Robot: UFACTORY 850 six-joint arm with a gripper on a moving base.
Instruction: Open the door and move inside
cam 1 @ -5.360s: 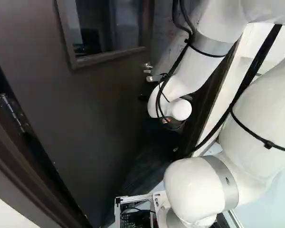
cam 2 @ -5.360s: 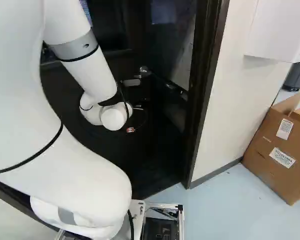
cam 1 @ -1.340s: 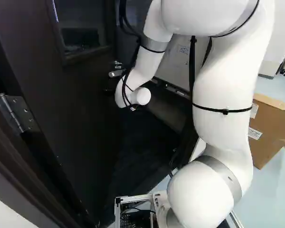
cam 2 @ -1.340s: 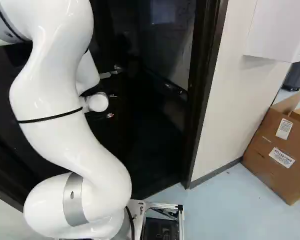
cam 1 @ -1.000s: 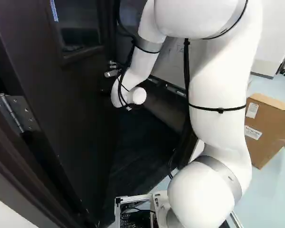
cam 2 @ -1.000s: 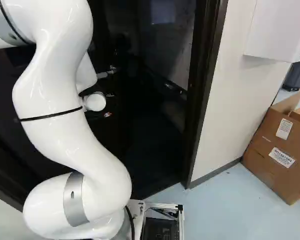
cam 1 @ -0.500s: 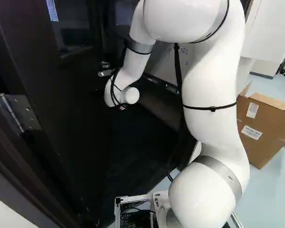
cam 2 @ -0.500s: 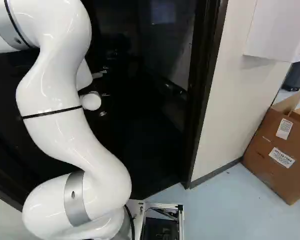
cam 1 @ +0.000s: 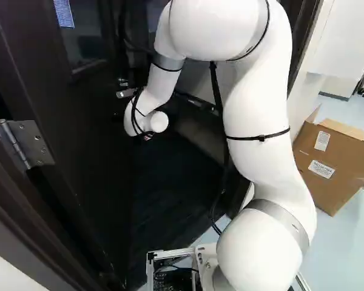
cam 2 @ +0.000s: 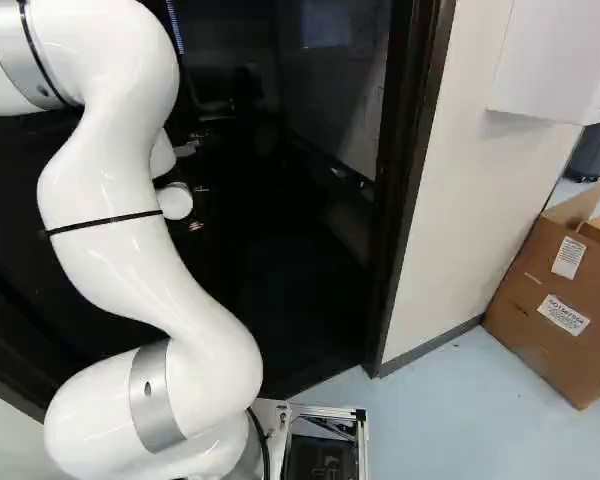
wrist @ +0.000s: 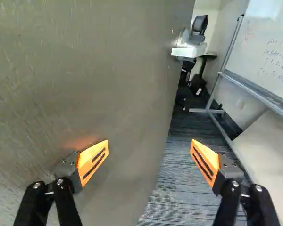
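The gripper [cam 1: 147, 136] is mostly hidden behind the white wrist, beside the dark door [cam 1: 79, 145]. The door stands partly open, swung away from the base on its hinge [cam 1: 25, 143]. Its lever handle [cam 1: 126, 93] is just beyond the wrist. In the wrist view the gripper [wrist: 150, 149] is wide open and empty. One orange-padded finger lies close by the face of the door [wrist: 94, 70]; whether it touches is unclear. The other is out over the doorway floor [wrist: 179, 179], past the door's free edge. The handle [wrist: 188, 50] is farther ahead.
The door frame [cam 2: 412, 190] and white wall [cam 2: 470, 200] bound the opening on the right. Through it are a whiteboard [wrist: 269, 52] on a metal stand and a chair [wrist: 199, 26]. An open cardboard box [cam 2: 560, 300] rests on the floor outside.
The door has swung farther inward. My arm has stretched out and shifted toward the left of the left base view along with it. The base has not moved.
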